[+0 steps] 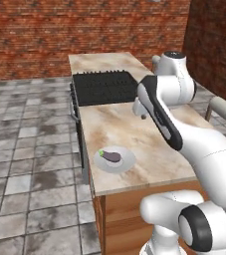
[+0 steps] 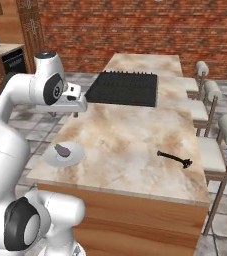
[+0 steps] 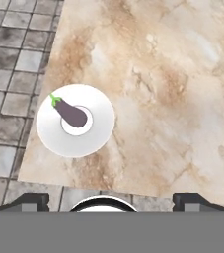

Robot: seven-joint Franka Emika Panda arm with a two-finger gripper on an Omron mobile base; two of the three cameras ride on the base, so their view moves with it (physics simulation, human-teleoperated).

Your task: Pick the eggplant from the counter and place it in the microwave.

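eggplant [image 3: 72, 113] lies on white plate [image 3: 99, 129] near the surface [image 3: 172, 89] corner, at 10 o'clock in the hand view | fingers [image 3: 111, 200] spread wide, empty, well above | likely light, firm, smooth-skinned, may roll; grip across mid-body

Beige marbled counter [image 2: 135, 145] with inset black cooktop [image 2: 122, 88]; white plate [image 2: 62, 154] near one corner; dark tool [image 2: 174, 159] opposite
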